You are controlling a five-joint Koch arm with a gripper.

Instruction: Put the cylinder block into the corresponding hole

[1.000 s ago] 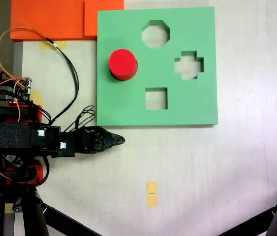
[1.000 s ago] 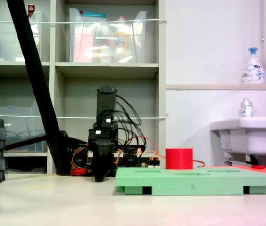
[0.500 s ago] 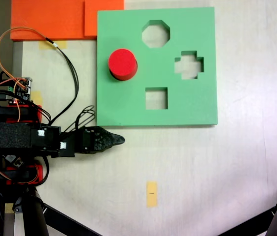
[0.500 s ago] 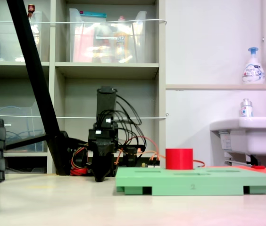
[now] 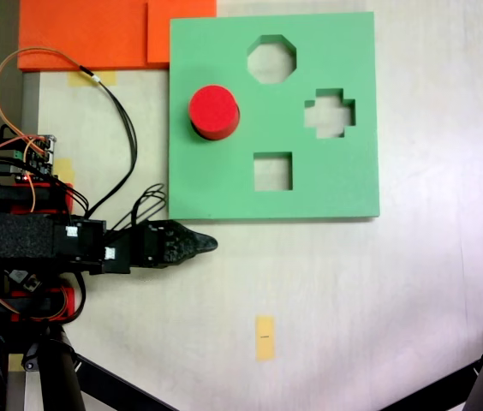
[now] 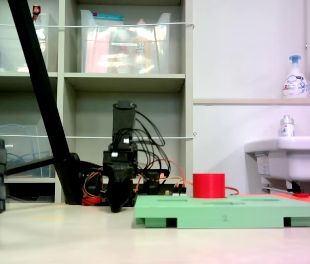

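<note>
Looking down, the red cylinder (image 5: 214, 110) stands upright, axis vertical, in the green board (image 5: 327, 193); the low side view shows it protruding above. My gripper (image 5: 210, 244) rests off the board, holding nothing; jaw gap cannot be told.

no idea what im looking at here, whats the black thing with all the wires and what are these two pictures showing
The black thing is a small hobby robot arm, and its pointed end is a pincer for grasping. It holds nothing; whether it is open or shut cannot be told.

One fixed view looks straight down on the pale table. The other stands low at table level, looking sideways towards shelves and a sink.

On the table lies a square green foam board with cut-outs: an octagon, a cross and a square. A short bright red foam cylinder stands upright on the board; from the side it rises above the board's top. The pincer is beside the board's edge, apart from the cylinder. Orange foam sheets lie at the far corner.
</note>
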